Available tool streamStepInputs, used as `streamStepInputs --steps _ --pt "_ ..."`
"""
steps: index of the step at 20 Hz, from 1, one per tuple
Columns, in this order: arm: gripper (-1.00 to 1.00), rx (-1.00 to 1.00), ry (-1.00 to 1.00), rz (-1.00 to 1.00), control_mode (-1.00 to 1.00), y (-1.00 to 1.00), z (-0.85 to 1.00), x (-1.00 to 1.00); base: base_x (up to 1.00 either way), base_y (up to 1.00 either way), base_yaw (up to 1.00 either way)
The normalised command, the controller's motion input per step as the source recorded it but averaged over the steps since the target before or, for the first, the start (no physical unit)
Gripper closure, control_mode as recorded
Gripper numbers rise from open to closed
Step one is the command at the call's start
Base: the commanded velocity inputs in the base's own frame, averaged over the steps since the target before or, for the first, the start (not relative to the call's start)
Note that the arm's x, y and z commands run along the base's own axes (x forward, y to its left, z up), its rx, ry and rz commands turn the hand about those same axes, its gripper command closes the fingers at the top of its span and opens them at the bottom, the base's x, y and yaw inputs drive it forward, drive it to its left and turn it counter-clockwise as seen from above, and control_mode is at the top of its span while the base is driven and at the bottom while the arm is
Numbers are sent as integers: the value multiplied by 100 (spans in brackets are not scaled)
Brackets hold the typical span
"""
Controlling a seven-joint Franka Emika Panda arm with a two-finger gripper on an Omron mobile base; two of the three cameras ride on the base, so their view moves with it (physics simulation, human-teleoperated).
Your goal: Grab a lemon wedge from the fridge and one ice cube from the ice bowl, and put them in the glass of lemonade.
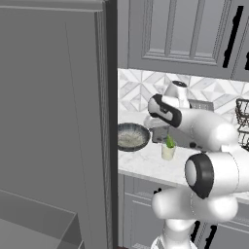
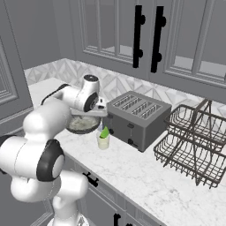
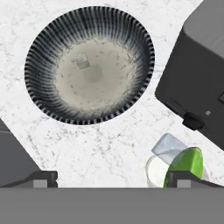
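The white arm reaches forward over the pale marble counter (image 2: 145, 176), its claw (image 3: 111, 180) spread and holding nothing, looking down. In the hand view's upper left sits the wide dark-rimmed speckled bowl (image 3: 89, 65) with one clear ice cube (image 3: 82, 61); lower right, the small clear glass of lemonade (image 3: 175, 168) holds the bright green lemon wedge (image 3: 186, 162).

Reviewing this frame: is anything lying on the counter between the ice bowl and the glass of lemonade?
Nothing. The hand view shows bare marble counter between the ice bowl and the glass of lemonade.

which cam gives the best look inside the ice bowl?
Hand view: it looks straight down into the wide shallow dark-rimmed speckled ice bowl, one small clear cube visible. Left base view shows it obliquely; in the right base view the white arm partly hides it.
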Motion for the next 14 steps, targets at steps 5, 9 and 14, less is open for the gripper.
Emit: streamStepInputs --steps 5,9,14 --pt "-100 0 0 0 -100 26 9 0 0 0 0" --pt "-100 0 -2 0 -100 0 0 -32 0 0 0" --pt "-100 4 -7 0 -100 0 0 -55 0 0 0"
